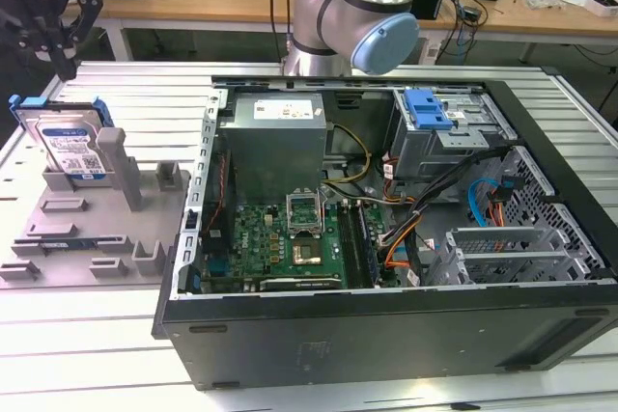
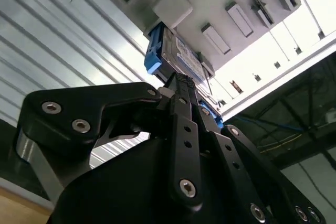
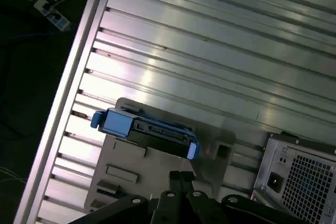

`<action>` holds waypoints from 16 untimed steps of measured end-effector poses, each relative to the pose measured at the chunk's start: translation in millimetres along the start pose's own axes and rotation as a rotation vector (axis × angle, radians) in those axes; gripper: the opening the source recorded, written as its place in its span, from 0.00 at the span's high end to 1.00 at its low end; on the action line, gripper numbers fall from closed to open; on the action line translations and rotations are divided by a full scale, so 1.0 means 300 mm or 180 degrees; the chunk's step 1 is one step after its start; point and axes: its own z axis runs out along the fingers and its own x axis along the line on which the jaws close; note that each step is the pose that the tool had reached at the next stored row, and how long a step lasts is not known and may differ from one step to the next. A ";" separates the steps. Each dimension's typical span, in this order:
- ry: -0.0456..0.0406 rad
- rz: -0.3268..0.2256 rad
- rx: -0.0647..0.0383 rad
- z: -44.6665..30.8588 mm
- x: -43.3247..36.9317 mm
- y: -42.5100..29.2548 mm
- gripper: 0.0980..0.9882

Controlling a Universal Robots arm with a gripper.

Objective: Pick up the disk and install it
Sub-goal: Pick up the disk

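Hovering at the exterior view's upper left, the black two-finger gripper (image 1: 66, 63) is closed on nothing, just above the disk (image 1: 66, 147), a silver hard drive in a blue plastic bracket, upright in the grey moulded fixture (image 1: 58, 238). I judge that descending closed would strike the bracket's top edge and tip the disk.

- The disk (image 1: 66, 147): silver hard drive, white-and-blue label, bright blue plastic frame.
- It stands on edge in a grey rack (image 1: 92, 238) at the exterior view's left.
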 end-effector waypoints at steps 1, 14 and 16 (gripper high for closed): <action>0.0005 -0.0111 0.0001 0.000 0.000 0.000 0.99; 0.0049 -0.1167 0.0015 0.005 0.000 0.000 0.99; 0.0055 -0.1296 0.0017 0.006 0.000 0.000 0.99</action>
